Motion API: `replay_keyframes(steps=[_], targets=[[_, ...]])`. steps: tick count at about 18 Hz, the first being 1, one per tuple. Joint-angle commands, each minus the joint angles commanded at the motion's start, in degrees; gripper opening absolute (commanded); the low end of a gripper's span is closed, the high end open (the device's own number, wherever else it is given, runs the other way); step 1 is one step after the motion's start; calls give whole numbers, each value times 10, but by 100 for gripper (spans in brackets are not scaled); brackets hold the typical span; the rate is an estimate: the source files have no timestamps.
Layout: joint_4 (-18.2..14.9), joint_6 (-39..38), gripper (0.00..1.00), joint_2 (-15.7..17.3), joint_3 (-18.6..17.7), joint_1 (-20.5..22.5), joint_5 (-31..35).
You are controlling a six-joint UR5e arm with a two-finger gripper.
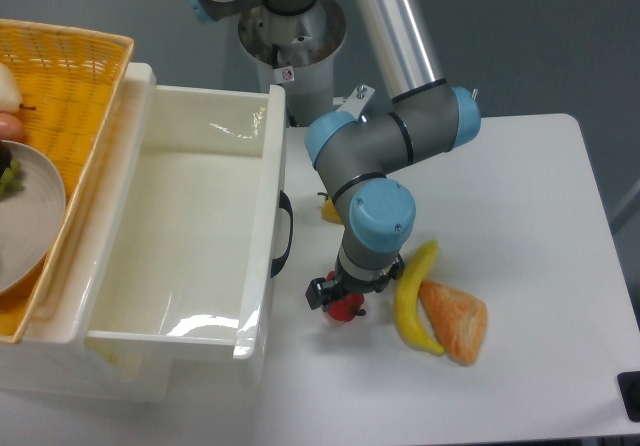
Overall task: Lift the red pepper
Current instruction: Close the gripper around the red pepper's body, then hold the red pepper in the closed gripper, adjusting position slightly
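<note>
My red pepper [345, 309] is small, round and shiny, and very bright red. I can only see the lower part of it, because my own pincer [342, 297] sits right on top and covers the rest. I can see its stem from here. It rests on the white table [520, 216], well back from the front edge. It is just beside the white bin [190, 226], on the bin's right side, near the black handle [285, 234]. A long yellow pepper [412, 298] lies near it on the other side, not touching it. The wedge of bread [455, 320] is a bit farther off.
</note>
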Motion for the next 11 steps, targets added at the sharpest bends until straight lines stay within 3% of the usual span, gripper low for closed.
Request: replay_keyframes(steps=[11], targets=[[6,0,100,-14,4,-10,26]])
